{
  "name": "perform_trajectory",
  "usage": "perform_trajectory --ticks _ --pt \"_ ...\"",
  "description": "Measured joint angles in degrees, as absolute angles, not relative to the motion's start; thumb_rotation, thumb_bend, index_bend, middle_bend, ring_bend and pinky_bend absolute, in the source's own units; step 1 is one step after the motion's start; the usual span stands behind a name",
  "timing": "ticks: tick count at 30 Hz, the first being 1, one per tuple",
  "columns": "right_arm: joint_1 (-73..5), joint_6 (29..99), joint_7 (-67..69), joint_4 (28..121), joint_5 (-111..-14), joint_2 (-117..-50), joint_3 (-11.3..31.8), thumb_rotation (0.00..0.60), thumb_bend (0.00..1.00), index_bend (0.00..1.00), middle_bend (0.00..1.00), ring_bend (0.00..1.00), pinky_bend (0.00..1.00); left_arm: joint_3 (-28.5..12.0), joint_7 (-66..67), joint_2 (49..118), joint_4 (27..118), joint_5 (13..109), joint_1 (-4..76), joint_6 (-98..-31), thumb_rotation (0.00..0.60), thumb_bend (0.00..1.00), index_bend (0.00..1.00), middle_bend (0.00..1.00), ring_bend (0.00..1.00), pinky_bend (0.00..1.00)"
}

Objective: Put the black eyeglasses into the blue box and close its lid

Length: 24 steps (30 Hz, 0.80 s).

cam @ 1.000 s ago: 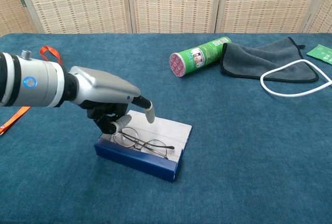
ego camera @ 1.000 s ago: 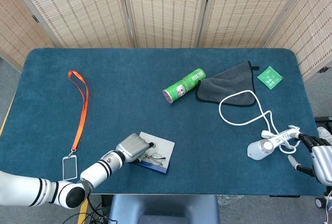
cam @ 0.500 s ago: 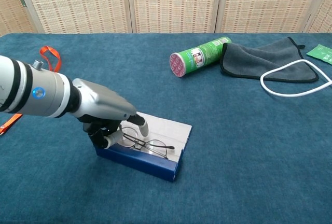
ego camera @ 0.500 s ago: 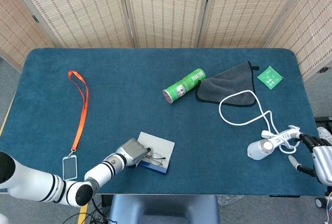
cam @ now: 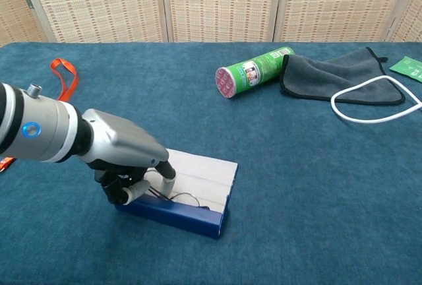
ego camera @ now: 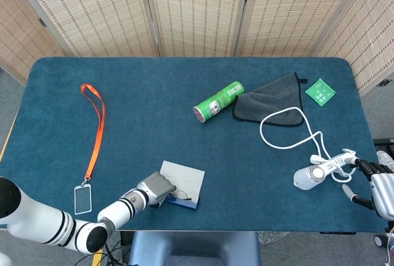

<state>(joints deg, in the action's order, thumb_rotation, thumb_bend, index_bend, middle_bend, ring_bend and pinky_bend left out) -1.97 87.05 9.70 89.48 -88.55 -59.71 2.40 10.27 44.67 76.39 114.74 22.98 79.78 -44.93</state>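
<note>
The blue box (cam: 191,216) sits near the table's front edge, open, with its white inside showing. Only part of the black eyeglasses (cam: 181,197) shows behind the blue front wall. My left hand (cam: 125,156) is at the box's left end, one finger over the white inside and the thumb low at the box's front, pinching the box's end. In the head view the left hand (ego camera: 157,187) covers the left end of the box (ego camera: 183,180). My right hand (ego camera: 381,189) rests at the far right edge, fingers apart, holding nothing.
A green can (ego camera: 218,101) lies mid-table beside a grey cloth (ego camera: 274,98). A white cable (ego camera: 289,132) runs to a white device (ego camera: 311,175) close to my right hand. A green packet (ego camera: 320,91) lies far right. An orange lanyard (ego camera: 95,124) with a badge (ego camera: 82,199) lies left.
My left hand has moved toward the front edge and shifted the open box slightly the same way. The eyeglasses are now mostly covered. The right hand has not moved.
</note>
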Motion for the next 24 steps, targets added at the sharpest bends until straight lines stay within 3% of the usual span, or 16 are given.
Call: perform_trajectory --ticks 3,13,24 --pt "-2.0 87.1 9.6 89.5 -88.6 -59.7 2.4 0.600 0.26 0.29 0.39 0.42 0.38 10.8 44.1 76.4 115.0 23.5 79.7 -45.2 0.600 0.79 0.34 0.97 1.00 1.00" --pt "-1.8 87.4 9.4 89.8 -88.7 -59.5 2.4 0.600 0.26 0.29 0.39 0.42 0.38 10.9 40.0 75.8 115.2 29.0 76.4 -48.4 0.600 0.77 0.16 0.97 1.00 1.00" --pt "-1.8 87.6 9.5 89.8 -89.0 -59.6 2.4 0.600 0.26 0.29 0.39 0.42 0.38 11.8 37.2 72.5 117.1 39.7 70.7 -51.1 0.600 0.72 0.14 0.97 1.00 1.00"
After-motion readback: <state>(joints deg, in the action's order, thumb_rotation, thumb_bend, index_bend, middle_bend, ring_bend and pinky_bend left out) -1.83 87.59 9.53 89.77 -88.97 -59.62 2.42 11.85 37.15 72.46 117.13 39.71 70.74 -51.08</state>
